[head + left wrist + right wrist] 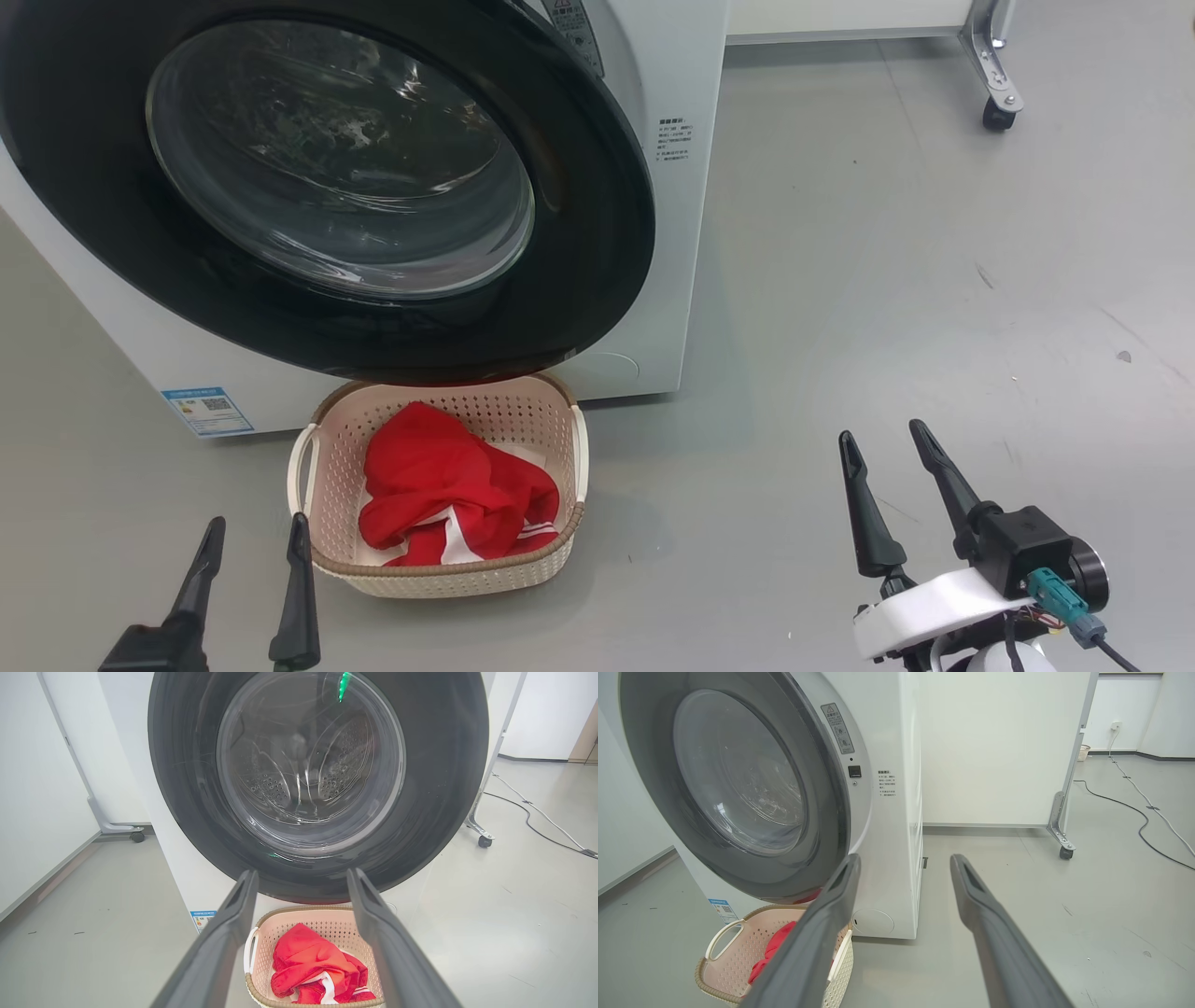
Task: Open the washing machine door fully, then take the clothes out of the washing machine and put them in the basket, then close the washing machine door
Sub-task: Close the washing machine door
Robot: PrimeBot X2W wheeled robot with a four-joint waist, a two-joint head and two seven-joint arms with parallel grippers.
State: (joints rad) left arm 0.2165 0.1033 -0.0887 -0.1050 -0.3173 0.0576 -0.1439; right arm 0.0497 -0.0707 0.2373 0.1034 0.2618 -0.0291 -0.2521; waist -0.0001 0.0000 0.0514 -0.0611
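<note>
Both spread and empty, the left gripper (258, 521) is facing the washing machine door (597, 243) squarely, nearer than the right gripper (881, 431).

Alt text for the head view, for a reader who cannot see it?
Red clothes lie in the basket before the washing machine, whose door stands ajar. The left gripper and right gripper hang open and empty at the lower corners.
</note>
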